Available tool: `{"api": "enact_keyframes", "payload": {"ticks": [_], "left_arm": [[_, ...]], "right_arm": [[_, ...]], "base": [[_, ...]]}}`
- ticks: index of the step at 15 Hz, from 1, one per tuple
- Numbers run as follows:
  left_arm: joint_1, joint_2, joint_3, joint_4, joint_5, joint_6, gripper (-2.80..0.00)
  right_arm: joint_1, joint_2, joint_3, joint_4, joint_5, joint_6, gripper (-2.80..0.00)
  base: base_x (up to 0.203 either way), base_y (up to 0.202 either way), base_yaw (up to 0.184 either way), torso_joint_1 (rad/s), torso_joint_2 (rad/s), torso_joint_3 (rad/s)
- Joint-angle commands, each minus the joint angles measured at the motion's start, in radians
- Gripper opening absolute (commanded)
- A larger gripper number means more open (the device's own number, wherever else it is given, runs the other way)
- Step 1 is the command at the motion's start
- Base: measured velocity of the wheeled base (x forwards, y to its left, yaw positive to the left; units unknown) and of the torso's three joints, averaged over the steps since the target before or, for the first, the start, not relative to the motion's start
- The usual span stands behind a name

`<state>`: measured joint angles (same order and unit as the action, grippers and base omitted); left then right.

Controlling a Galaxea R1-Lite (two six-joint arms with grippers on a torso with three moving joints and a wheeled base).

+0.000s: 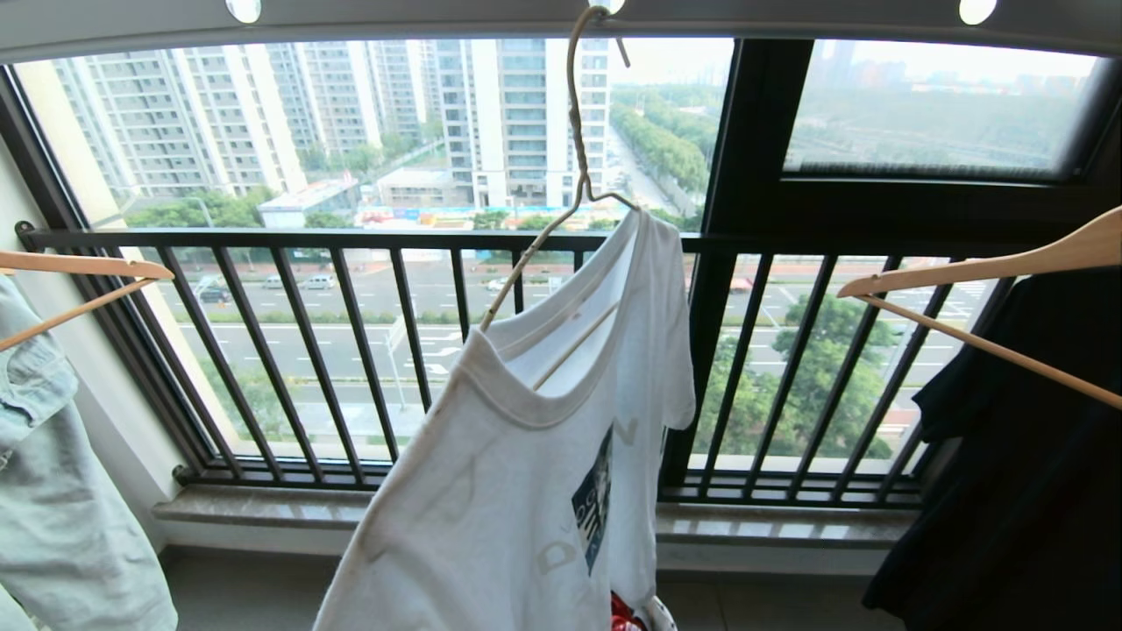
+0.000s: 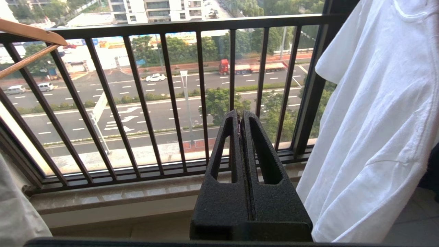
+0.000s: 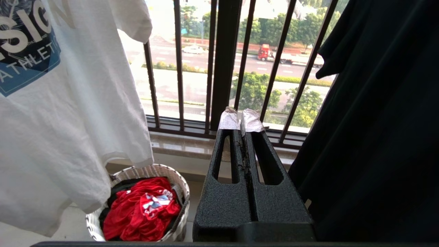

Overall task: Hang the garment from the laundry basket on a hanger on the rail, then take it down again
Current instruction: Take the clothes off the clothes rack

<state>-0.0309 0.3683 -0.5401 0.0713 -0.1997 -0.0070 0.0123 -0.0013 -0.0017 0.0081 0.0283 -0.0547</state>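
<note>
Here, closest in, the left gripper (image 2: pixel 240 115) has its two black fingers pressed flat together with nothing between them; it points toward the window, with the garment (image 2: pixel 370 120) hanging just beside it, apart from the fingertips. The right gripper (image 3: pixel 241 120) is likewise pressed together and empty (its fingertips are wrapped in pale tape), and it sits between the white garment (image 3: pixel 65 113) and a black garment (image 3: pixel 374 120) hanging on its other side. Neither arm shows in the head view.

Low on the floor beyond the right gripper stands the laundry basket (image 3: pixel 181 187), holding a crumpled red cloth (image 3: pixel 140 209) over something dark. The hem of the white T-shirt hangs just above the basket's rim.

Further up, the garment (image 1: pixel 508 491) hangs on the hanger (image 1: pixel 574 123), tilted steeply: one shoulder rides high near the hook's neck, the other sags low, and one bare arm of the hanger shows outside the collar. The hanger's hook is caught on the rail (image 1: pixel 421 22) overhead.

To the sides, wooden hangers carry a pale denim garment (image 1: pixel 53 491) and the black one (image 1: pixel 1026 473). Behind everything runs the black window railing (image 1: pixel 351 241).
</note>
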Motion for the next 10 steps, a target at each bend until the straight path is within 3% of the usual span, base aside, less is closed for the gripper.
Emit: {"api": "enact_keyframes", "payload": {"ticks": [1,5,7,10], "left_arm": [[-0.001,0.165,-0.158,0.110,-0.101,0.000,-2.80],[-0.012,0.373,-0.395,0.245,-0.284,-0.001,-2.80],[-0.100,0.446,-0.481,0.327,-0.323,-0.001,-2.80],[-0.249,0.556,-0.549,0.353,-0.328,-0.004,-2.80]], "right_arm": [[0.000,0.001,0.000,0.000,0.001,-0.001,-2.80],[0.000,0.003,0.000,0.001,0.001,-0.001,-2.80],[0.000,0.003,0.000,0.001,0.001,-0.001,-2.80],[0.001,0.003,0.000,0.001,0.001,-0.001,-2.80]], "base": [[0.000,0.000,0.000,0.000,0.00,0.000],[0.000,0.000,0.000,0.000,0.00,0.000],[0.000,0.000,0.000,0.000,0.00,0.000],[0.000,0.000,0.000,0.000,0.00,0.000]]}}
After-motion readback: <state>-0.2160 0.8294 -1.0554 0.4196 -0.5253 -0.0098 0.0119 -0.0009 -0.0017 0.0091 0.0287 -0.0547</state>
